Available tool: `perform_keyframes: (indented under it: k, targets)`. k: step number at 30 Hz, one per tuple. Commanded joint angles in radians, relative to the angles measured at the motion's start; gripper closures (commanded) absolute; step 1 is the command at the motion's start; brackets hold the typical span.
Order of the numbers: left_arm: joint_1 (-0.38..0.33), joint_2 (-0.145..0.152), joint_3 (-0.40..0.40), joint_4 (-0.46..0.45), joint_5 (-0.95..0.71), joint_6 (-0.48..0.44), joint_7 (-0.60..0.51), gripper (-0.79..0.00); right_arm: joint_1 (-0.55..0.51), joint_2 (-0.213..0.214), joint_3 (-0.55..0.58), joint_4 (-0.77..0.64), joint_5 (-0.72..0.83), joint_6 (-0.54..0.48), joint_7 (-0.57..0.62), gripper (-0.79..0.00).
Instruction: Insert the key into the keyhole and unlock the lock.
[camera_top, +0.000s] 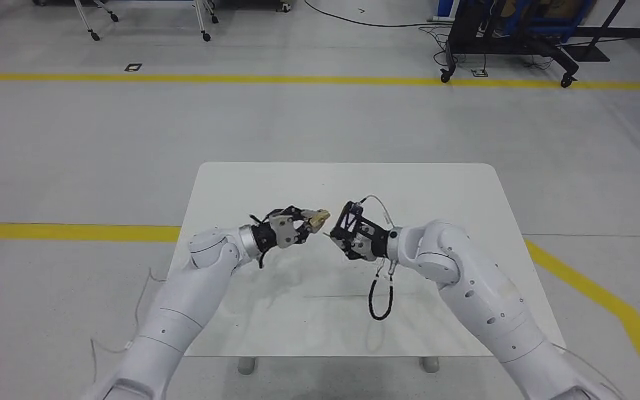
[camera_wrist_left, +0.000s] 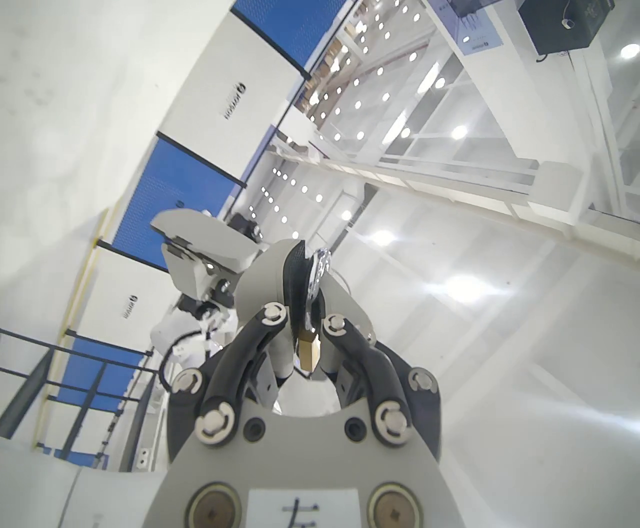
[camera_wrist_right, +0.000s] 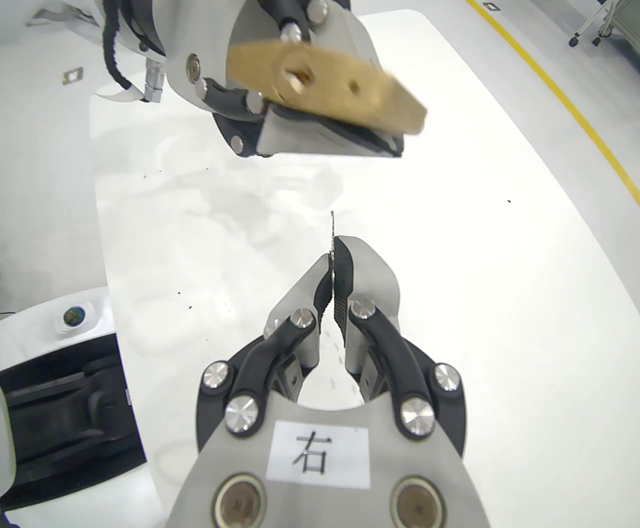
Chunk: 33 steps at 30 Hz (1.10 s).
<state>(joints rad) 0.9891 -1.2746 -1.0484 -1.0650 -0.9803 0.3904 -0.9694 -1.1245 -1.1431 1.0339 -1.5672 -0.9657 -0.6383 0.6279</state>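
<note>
My left gripper (camera_top: 297, 224) is shut on a brass padlock (camera_top: 317, 216), held above the middle of the white table (camera_top: 440, 190). In the right wrist view the lock's brass body (camera_wrist_right: 330, 90) faces the camera with its keyhole (camera_wrist_right: 295, 76) showing. The left wrist view shows the lock's silver shackle (camera_wrist_left: 317, 274) and brass body (camera_wrist_left: 307, 352) between my left gripper's fingers (camera_wrist_left: 295, 280). My right gripper (camera_top: 343, 232) is shut on a thin key (camera_wrist_right: 332, 232), whose tip points toward the lock with a clear gap between them.
A black cable loop (camera_top: 380, 297) hangs under the right forearm over the table. The table (camera_wrist_right: 475, 165) surface below both grippers is bare. Yellow floor lines (camera_top: 300, 78) run beyond the far edge.
</note>
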Motion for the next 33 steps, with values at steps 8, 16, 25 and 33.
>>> perform_keyframes:
  k: [8, 16, 25, 33]
  targets:
    - [-0.071, 0.014, 0.047, 0.080, 0.202, -0.056, -0.201, 0.000, 0.004, 0.012, 0.024, -0.007, 0.028, -0.048, 0.043, 0.000]
    - [-0.096, 0.017, 0.089, 0.100, 0.325, -0.107, -0.217, 0.000, 0.024, 0.016, 0.002, -0.015, 0.018, -0.076, 0.085, 0.000]
    - [-0.095, 0.014, 0.101, 0.098, 0.337, -0.124, -0.203, 0.000, 0.045, 0.019, -0.022, -0.009, 0.016, -0.092, 0.125, 0.000]
    - [-0.101, 0.014, 0.100, 0.099, 0.346, -0.132, -0.190, 0.000, 0.061, 0.020, -0.053, -0.010, 0.008, -0.116, 0.151, 0.000]
